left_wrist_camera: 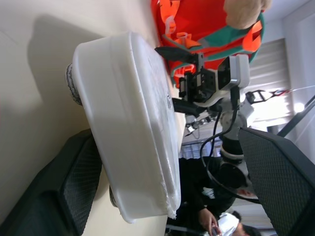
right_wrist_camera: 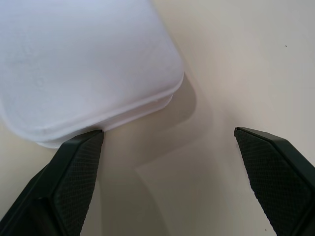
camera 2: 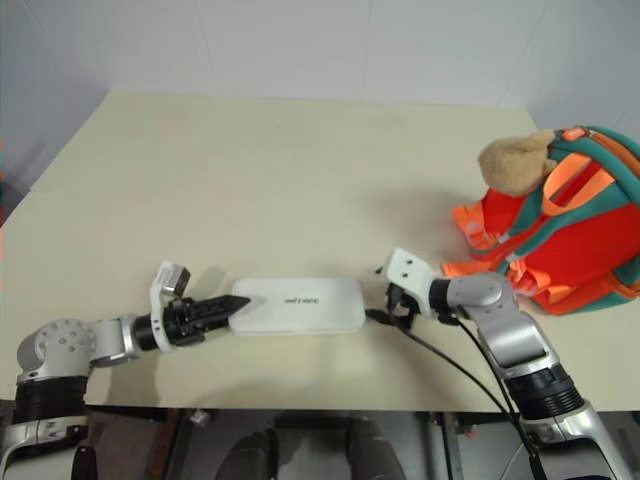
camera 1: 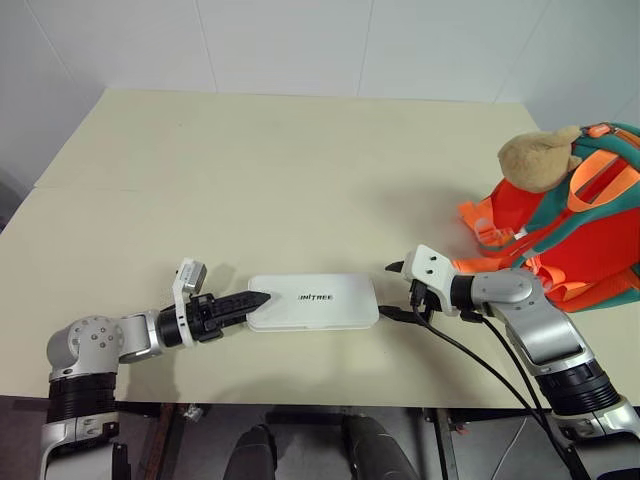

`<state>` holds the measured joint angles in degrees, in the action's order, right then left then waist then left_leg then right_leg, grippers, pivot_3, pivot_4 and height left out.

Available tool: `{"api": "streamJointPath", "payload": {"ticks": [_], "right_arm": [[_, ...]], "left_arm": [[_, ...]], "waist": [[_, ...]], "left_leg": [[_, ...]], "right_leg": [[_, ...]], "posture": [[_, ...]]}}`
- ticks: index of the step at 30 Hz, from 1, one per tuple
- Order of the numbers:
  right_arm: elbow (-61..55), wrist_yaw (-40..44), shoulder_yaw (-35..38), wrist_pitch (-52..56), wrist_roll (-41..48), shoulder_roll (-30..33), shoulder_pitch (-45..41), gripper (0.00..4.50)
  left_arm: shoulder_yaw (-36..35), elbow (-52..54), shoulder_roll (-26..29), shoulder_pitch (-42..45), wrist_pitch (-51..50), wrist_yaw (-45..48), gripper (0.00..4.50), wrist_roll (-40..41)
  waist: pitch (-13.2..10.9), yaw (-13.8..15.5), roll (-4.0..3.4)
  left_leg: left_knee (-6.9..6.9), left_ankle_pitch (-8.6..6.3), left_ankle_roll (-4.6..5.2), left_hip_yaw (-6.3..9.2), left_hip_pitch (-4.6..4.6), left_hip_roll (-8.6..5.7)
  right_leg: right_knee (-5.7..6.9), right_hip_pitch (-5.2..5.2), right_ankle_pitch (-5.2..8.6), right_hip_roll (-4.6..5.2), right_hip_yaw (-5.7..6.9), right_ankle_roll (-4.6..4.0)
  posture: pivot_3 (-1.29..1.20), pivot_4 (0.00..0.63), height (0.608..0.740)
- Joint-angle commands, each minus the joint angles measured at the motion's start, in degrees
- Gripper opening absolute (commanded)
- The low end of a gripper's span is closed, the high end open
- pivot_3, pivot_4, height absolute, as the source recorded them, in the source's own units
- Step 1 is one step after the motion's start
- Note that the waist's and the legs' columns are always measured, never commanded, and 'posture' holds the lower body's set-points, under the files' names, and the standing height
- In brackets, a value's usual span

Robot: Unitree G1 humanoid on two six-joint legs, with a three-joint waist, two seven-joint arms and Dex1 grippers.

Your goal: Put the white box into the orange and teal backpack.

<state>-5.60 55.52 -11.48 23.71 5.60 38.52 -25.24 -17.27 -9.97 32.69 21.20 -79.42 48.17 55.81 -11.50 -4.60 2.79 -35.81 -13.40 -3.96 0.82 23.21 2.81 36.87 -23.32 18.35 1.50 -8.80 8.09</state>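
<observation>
Behind white box (left_wrist_camera: 128, 123), left wrist view alone catches a person (left_wrist_camera: 216, 223).

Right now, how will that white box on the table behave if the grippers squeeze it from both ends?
The white box looks like rigid plastic, so it probably won't flex. Its smooth, rounded corners may slip between the fingers. Lying flat on the table, it should slide rather than tip.

My head pair: high, facing forward and down over the table (camera 1: 300, 150), both eyes sharing the whole tabletop. My left wrist camera: low, hard against the white box (left_wrist_camera: 128, 123), looking along it toward the orange and teal backpack (left_wrist_camera: 197, 19). My right wrist camera: close above the box's corner.
</observation>
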Motion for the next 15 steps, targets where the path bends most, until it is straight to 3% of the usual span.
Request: {"api": "streamJointPath", "payload": {"ticks": [1,6,7,10,15], "right_arm": [[-1.79,0.6,0.39,-1.0,0.39,0.43,-0.27,4.5],[-1.47,0.76,0.51,-1.16,0.44,0.46,-0.44,4.5],[-1.44,0.83,0.5,-1.2,0.46,0.48,-0.43,4.5],[-1.36,1.06,0.52,-1.3,0.55,0.5,-0.47,4.5],[-1.24,1.17,0.62,-1.37,0.52,0.45,-0.54,4.5]], "left_arm": [[2.09,-1.66,1.3,0.39,1.67,1.99,4.48,-1.73],[3.93,-3.2,2.25,1.85,1.51,4.2,4.48,-2.09],[4.65,-3.41,2.67,2.11,1.39,5.01,4.3,-2.31],[7.17,-4.91,4.26,3.37,1.7,6.99,3.6,-4.01],[10.81,-7.67,6.08,5.38,3.54,10.64,1.94,-6.66]], "waist": [[0.0,0.0,0.0],[0.01,-0.04,-0.01],[0.01,-0.04,-0.01],[0.0,-0.1,-0.01],[0.01,-0.14,-0.01]], "left_leg": [[-0.02,0.0,0.0,0.0,0.0,0.0],[-0.06,0.01,0.01,0.0,-0.01,0.0],[-0.07,0.01,0.01,0.0,-0.01,0.0],[-0.07,0.01,0.01,0.0,0.0,0.0],[0.05,0.0,0.01,-0.01,0.02,0.0]], "right_leg": [[0.01,0.0,0.0,0.0,0.0,0.0],[0.01,0.02,-0.01,0.0,0.0,0.0],[0.01,0.02,-0.01,0.0,0.0,0.0],[0.0,0.02,-0.01,0.0,-0.01,0.0],[-0.05,-0.03,0.01,-0.01,0.0,-0.02]], "posture": [[0.0,0.15,0.74],[0.0,0.15,0.74],[0.0,0.15,0.74],[0.0,0.15,0.74],[0.0,0.15,0.74]]}}
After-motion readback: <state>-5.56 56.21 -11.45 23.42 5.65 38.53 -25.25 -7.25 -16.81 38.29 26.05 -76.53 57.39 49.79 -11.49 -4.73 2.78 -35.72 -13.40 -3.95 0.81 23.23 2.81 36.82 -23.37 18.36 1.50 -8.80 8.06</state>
